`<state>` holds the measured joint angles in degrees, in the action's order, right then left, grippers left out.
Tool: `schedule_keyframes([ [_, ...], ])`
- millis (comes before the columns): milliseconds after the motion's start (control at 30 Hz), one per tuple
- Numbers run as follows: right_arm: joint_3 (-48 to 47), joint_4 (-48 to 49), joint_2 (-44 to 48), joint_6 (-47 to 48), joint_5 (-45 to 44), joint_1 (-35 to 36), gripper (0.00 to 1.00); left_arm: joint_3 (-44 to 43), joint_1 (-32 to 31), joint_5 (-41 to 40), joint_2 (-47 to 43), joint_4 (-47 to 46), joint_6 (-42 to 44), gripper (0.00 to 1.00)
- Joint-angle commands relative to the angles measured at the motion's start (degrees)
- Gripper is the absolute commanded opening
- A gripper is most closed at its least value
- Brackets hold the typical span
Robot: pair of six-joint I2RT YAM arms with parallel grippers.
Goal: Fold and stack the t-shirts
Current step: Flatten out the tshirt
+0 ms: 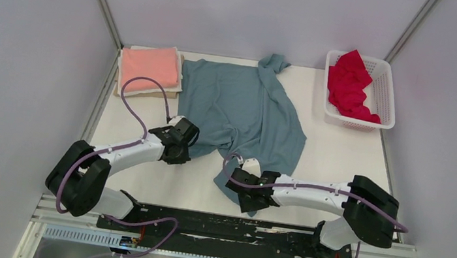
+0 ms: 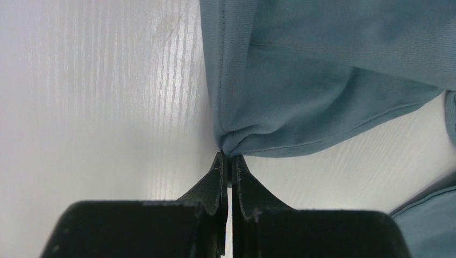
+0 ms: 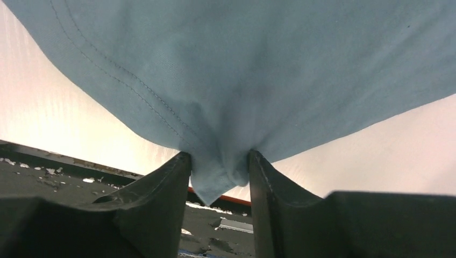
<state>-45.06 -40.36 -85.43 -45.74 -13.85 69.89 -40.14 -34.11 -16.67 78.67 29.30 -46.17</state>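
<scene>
The grey-blue t-shirt (image 1: 241, 107) lies partly spread in the middle of the table, one sleeve bunched at the back. My left gripper (image 1: 192, 138) is shut on its near left hem corner; in the left wrist view the gripper (image 2: 228, 158) pinches the cloth (image 2: 322, 70) at the tips. My right gripper (image 1: 242, 193) is closing on the shirt's near corner just above the table's front edge; in the right wrist view the gripper (image 3: 218, 161) has a bunch of the cloth (image 3: 247, 70) between its fingers. The salmon-pink t-shirt (image 1: 149, 65) lies folded at the back left. The red t-shirt (image 1: 349, 85) lies crumpled in the basket.
A white lattice basket (image 1: 384, 99) stands at the back right. The pink shirt rests on a pale folded cloth (image 1: 151, 92). The black base rail (image 1: 227, 227) runs along the table's near edge. Grey walls close in the left, back and right.
</scene>
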Motion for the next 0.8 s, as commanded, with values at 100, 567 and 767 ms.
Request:
schedule_keyframes([
  [100,3.4,-1.2,-6.14,-7.12,-5.0,-2.65,0.12,1.41,1.23,-1.5,-0.39,-1.43,-1.97,0.0],
  [567,-8.11,17.72,9.73,16.54,-4.46,-42.86,0.0,-9.75,10.78,-2.91,2.04,-5.06,2.39,0.0],
  [767,-18.51,18.7,12.16,22.6,-0.07,-52.2,0.0,-23.7,11.26,-10.93,-0.33,0.9,4.91,0.0],
])
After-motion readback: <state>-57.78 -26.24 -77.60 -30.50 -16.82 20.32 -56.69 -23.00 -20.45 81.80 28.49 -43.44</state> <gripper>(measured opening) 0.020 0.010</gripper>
